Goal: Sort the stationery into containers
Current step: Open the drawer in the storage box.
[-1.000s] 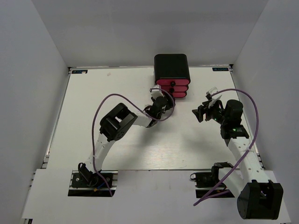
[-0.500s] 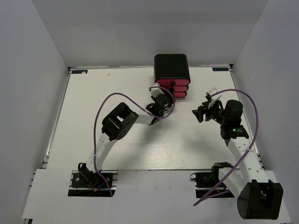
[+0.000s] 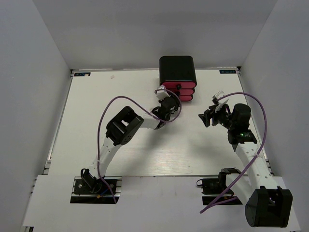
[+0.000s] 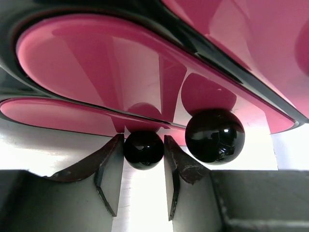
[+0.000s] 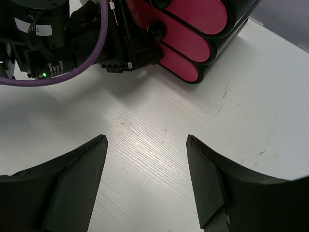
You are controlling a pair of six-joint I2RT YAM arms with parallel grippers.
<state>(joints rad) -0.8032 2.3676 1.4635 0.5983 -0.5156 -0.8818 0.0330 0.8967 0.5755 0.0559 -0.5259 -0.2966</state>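
The black cabinet (image 3: 177,67) with three pink drawers (image 3: 178,92) stands at the back of the table. My left gripper (image 3: 169,102) is at the drawer fronts. In the left wrist view its fingers (image 4: 111,164) press on both sides of the black round knob (image 4: 143,150) of the lowest drawer (image 4: 58,116); a second knob (image 4: 215,136) sits just to the right. My right gripper (image 3: 208,117) is open and empty above the bare table, right of the cabinet (image 5: 236,14), with the left gripper (image 5: 120,46) in its view. No stationery shows in any view.
White walls enclose the table (image 3: 96,125) on three sides. The left arm's purple cable (image 3: 111,104) loops over the table's left middle. The right arm's cable (image 3: 258,111) arcs by the right edge.
My left gripper has moved a little farther up and right toward the drawer fronts. The right arm has not moved.
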